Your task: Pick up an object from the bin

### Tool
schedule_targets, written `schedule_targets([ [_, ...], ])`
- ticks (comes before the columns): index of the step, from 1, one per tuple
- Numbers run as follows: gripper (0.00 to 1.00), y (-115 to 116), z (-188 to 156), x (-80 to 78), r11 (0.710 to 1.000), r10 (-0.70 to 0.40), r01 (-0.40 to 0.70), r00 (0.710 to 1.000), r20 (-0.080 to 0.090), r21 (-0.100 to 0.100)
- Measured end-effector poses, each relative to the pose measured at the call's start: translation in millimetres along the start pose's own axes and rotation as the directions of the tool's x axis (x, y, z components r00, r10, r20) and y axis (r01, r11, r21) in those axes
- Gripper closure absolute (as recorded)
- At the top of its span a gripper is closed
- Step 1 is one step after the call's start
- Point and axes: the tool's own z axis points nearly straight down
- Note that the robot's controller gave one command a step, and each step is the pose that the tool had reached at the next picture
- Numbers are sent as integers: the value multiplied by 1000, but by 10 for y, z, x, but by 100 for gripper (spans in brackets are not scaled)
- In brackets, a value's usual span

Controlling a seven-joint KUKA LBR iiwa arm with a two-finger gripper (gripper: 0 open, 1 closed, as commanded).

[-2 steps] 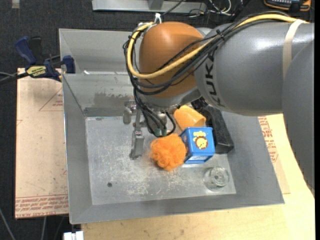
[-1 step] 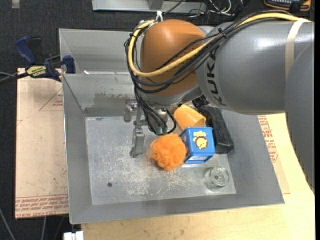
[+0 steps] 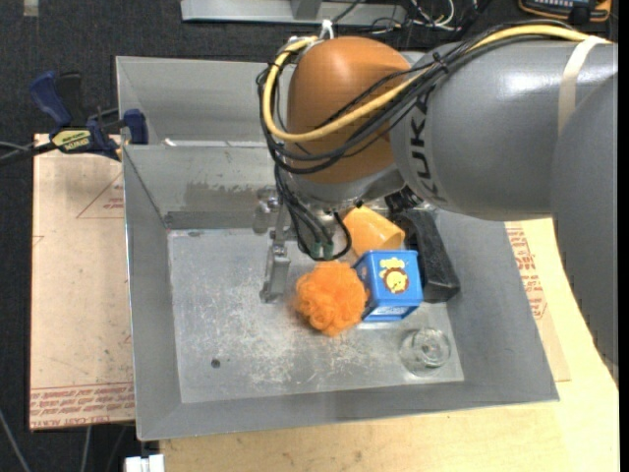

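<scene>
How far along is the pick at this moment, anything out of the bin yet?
Done: the gripper is down in the bin, just left of the orange fluffy ball. In hand: nothing visibly gripped. Left: grasp and lift; the ball, blue cube and clear round item all lie on the floor.

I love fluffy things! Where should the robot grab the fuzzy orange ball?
Probably across its middle, from straight above. The fuzzy orange ball is round and soft, and the blue box sits against it on the view's right, so pinching near-to-far fits best.
</scene>
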Motion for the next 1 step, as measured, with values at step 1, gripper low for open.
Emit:
schedule_targets([
  [1, 0, -266, 172, -5, 997, 77, -77, 997, -2, 5],
])
